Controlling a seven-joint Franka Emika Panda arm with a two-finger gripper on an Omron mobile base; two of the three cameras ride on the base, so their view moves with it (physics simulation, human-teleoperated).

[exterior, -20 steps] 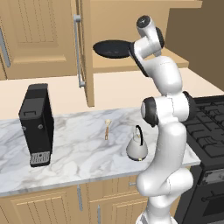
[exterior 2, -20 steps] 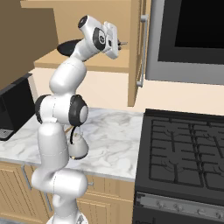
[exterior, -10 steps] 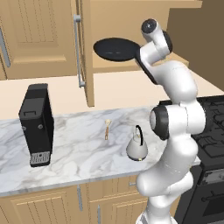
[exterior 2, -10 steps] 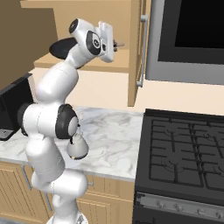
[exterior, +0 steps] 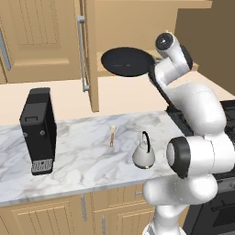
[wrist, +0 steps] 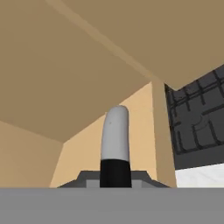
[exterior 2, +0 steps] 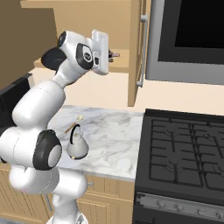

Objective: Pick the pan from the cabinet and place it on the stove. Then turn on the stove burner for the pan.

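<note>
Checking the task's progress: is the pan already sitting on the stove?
No. The pan is up at the cabinet shelf, well above the counter, while the stove grates carry nothing.

The left base view looks forward and down from behind the arm on its left, over the white marble bench (exterior: 82, 160) to the light tan wooden wall cabinet (exterior: 41, 41). The right base view looks from behind on the right, nearer to the black gas stove (exterior 2: 183, 153). Both share the bench, the small silver kettle (exterior: 143, 155) and the cabinet. The hand view sits very near inside the cabinet, with the stove far right.
</note>
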